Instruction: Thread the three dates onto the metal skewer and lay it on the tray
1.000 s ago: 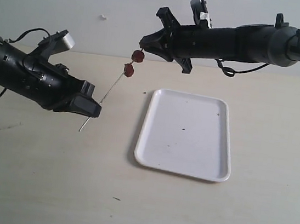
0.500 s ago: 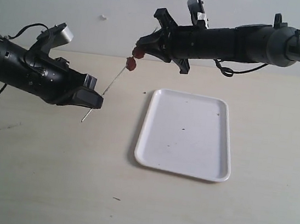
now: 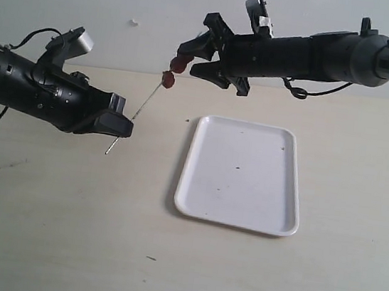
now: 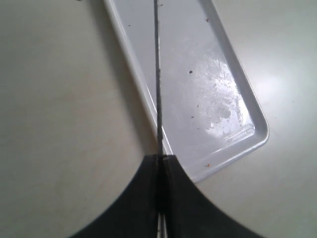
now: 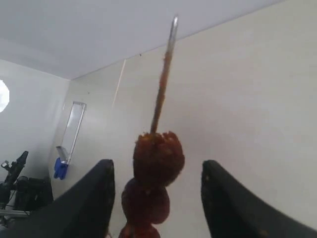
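On the pale desk [image 3: 61,228], a white tray [image 3: 241,173] lies right of centre. Left of it, the left tool [image 3: 119,127] clamps the metal skewer [image 3: 146,103], which slants upward. The right tool [image 3: 188,57] stands open around the three dates [image 5: 157,154] threaded near the skewer's upper end.

- Bright, even, diffuse light; shadows on the bench [image 3: 61,228] are faint.
- A white glare patch sits on the tray [image 4: 218,104] in the left wrist view.
- Dates [image 5: 157,159] look soft, slightly out of focus.
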Robot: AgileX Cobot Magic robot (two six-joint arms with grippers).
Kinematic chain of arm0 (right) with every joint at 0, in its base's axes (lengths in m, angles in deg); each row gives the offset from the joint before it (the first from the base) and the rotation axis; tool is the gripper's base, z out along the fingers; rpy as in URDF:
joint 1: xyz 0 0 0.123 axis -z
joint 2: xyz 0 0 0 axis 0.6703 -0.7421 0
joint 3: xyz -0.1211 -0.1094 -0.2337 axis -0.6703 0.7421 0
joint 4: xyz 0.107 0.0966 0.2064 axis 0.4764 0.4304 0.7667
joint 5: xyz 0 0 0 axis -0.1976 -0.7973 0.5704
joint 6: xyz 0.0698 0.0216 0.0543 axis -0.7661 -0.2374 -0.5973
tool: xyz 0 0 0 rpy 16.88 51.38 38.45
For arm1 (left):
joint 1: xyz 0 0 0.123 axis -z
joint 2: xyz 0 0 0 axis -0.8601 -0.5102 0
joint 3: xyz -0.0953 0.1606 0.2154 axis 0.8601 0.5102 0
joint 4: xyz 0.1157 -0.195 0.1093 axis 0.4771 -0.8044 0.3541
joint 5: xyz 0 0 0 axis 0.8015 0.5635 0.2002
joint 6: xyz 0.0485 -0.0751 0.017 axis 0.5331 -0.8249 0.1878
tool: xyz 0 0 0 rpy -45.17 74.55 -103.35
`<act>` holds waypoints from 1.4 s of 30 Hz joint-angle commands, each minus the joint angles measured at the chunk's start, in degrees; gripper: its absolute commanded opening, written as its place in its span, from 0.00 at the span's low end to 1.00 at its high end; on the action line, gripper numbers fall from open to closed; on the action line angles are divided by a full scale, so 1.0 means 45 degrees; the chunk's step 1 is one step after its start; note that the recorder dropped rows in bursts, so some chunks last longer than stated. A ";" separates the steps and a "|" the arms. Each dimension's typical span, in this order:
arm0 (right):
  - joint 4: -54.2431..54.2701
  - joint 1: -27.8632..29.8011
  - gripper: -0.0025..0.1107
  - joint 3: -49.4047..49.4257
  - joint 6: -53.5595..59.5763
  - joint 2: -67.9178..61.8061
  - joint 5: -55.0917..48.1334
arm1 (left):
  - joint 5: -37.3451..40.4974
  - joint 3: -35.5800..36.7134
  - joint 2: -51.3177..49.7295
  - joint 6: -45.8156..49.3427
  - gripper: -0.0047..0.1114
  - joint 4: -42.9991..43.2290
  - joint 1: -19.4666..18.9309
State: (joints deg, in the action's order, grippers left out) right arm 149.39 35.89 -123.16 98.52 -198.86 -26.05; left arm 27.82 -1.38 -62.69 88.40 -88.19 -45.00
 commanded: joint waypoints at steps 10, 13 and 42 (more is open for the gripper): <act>-0.1000 0.1686 0.59 0.0078 0.0039 0.0514 -0.2011 | 0.1103 -0.0002 0.0050 -0.0046 0.04 0.0151 0.0292; -0.2197 0.2473 0.55 0.0078 -0.0404 0.0973 -0.2491 | 0.1103 0.0326 0.0050 -0.0392 0.04 -0.0181 0.0765; -1.0219 0.2114 0.02 0.0106 -0.2626 0.5889 -0.4307 | -0.1481 -0.1276 -0.3424 -0.0241 0.11 -0.5006 0.4714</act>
State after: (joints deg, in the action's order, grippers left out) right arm 106.83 45.41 -122.94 88.30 -174.26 -44.65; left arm 21.57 -6.07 -77.33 88.20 -109.73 -24.34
